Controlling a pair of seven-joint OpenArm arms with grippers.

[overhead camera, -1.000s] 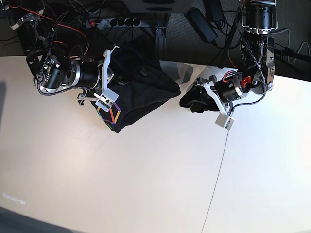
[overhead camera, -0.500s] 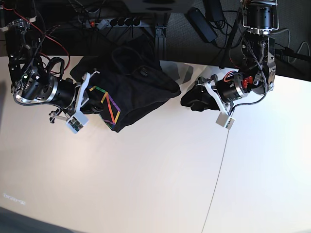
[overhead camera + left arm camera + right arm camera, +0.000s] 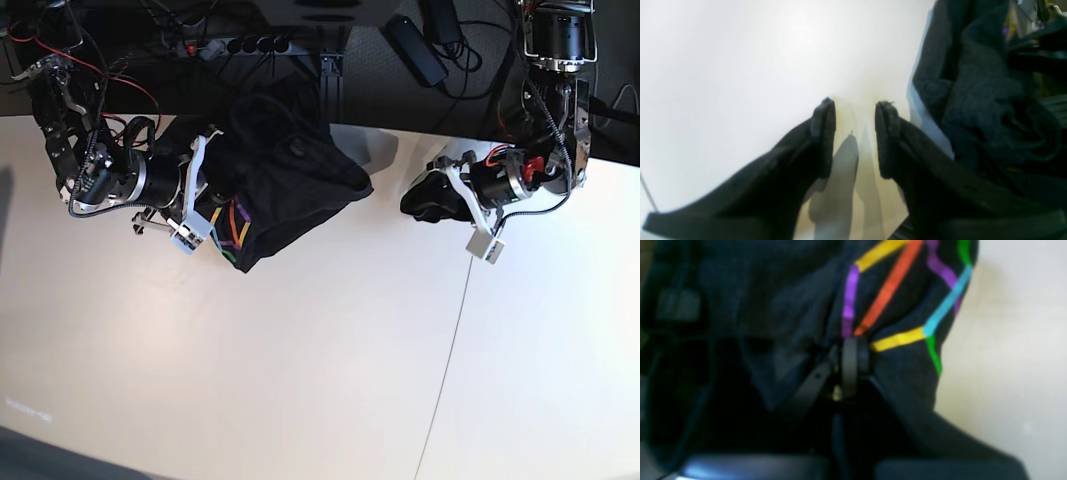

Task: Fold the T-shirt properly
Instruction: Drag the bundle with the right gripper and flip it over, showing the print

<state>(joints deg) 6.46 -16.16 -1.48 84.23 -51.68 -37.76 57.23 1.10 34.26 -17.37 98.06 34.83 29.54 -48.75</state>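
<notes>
The right claw [image 3: 853, 360] pinched the bunched T-shirt [image 3: 290, 180] at the worktop's [image 3: 320, 380] eleven o'clock; the left claw [image 3: 853, 133] gaped empty. One-sided pulling risked tangling it.

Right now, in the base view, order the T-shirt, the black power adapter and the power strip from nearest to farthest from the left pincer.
From the left pincer:
1. T-shirt: close beside it, on the view's left.
2. Black power adapter: top of the view, almost straight above the pincer.
3. Power strip: top of the view, farther left, above the shirt.
</notes>
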